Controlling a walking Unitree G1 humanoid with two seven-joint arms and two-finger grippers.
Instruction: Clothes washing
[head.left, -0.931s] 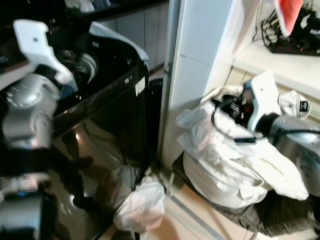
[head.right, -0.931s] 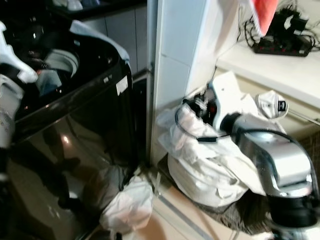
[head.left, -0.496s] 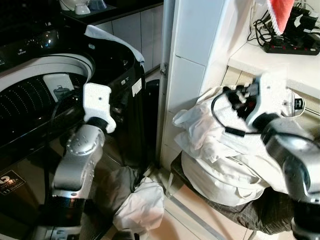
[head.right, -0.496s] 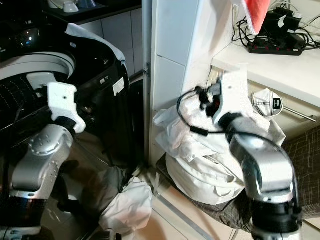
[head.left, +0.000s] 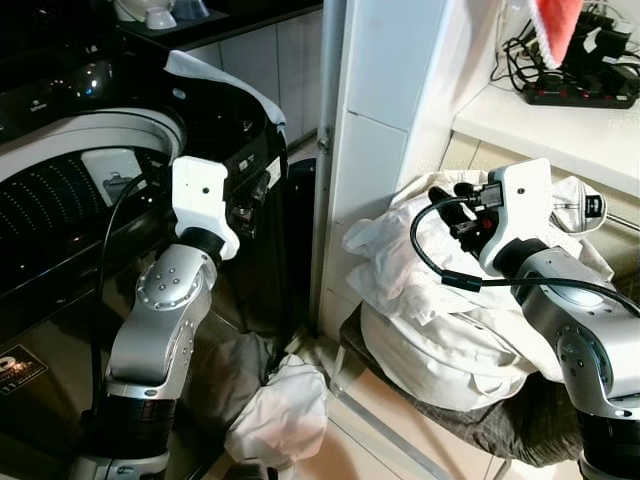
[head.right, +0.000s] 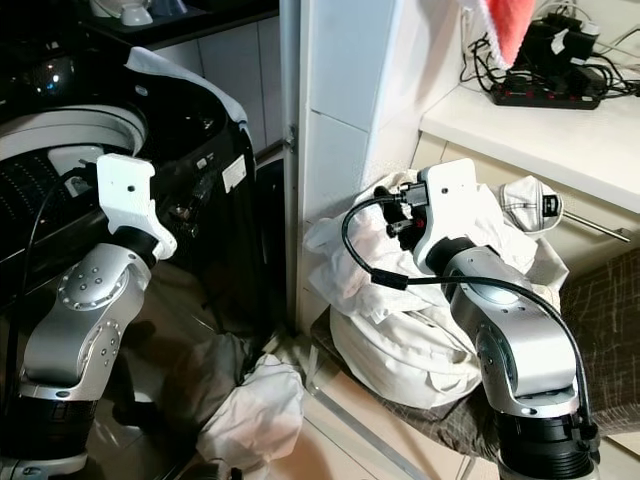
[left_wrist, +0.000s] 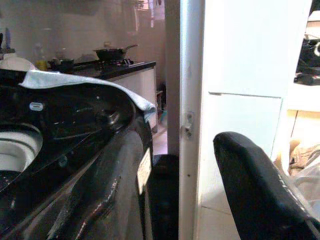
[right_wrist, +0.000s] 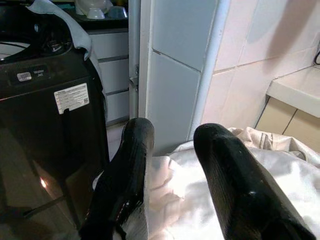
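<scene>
A black top-loading washing machine (head.left: 262, 150) stands at the left with its lid up and the drum (head.left: 50, 190) showing. A heap of white clothes (head.left: 440, 300) sits in a white cloth bag on a dark seat (head.left: 545, 425) at the right. My right gripper (right_wrist: 175, 131) hovers just above the heap's far side, open, with nothing between its fingers (right_wrist: 220, 165). My left arm is raised in front of the machine, and its gripper (head.left: 243, 200) is at the machine's front right corner. Two black fingers (left_wrist: 260, 190) of it show in the left wrist view.
A white tiled pillar (head.left: 375, 150) stands between machine and bag. A white garment (head.left: 280, 410) lies on the floor at the machine's foot. A pale cloth (head.left: 215, 75) drapes over the machine's back corner. A counter (head.left: 560, 125) with a power strip is behind the bag.
The head view has steadied and shifted. My left arm swung from the blurred upper left to the machine's front corner. My right gripper stayed over the white heap, shifting slightly.
</scene>
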